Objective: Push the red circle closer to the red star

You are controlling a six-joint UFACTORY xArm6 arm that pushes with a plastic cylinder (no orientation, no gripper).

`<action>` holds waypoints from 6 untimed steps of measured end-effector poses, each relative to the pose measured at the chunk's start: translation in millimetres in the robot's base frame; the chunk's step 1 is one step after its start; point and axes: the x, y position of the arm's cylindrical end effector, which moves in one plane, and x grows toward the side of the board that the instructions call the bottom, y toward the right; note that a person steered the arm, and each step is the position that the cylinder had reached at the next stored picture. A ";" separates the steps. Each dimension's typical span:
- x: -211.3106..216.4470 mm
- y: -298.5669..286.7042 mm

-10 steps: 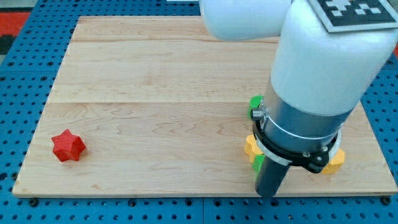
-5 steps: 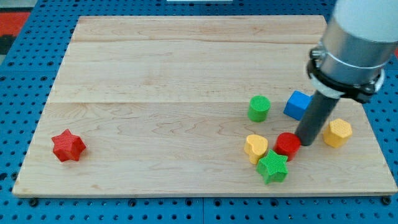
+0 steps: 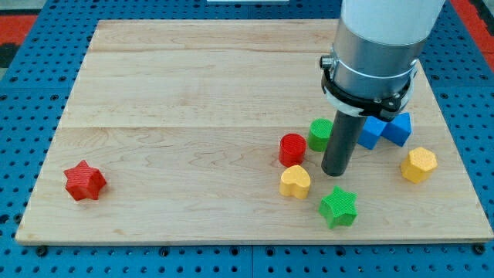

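Observation:
The red circle (image 3: 292, 149) stands right of the board's middle. The red star (image 3: 84, 181) lies far off at the view's left, near the bottom edge. My tip (image 3: 334, 172) rests on the board just right of the red circle, a small gap between them. The rod rises from it to the arm's grey and white body (image 3: 370, 54) at the view's top right.
A green cylinder (image 3: 319, 133) sits right behind the rod. A yellow heart (image 3: 295, 182) lies below the red circle. A green star (image 3: 338, 207) lies below my tip. Two blue blocks (image 3: 386, 129) and a yellow hexagon (image 3: 418, 164) lie at the right.
The red circle has slid left and up, away from the green star. The yellow heart has shifted left. My tip has moved left, and the arm has swung clear of the blue triangle it hid before.

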 end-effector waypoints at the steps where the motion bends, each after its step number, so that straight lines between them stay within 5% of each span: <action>1: -27.0 -36.9; 4: -43.4 -242.3; 5: -46.1 -149.1; 6: -34.3 -195.1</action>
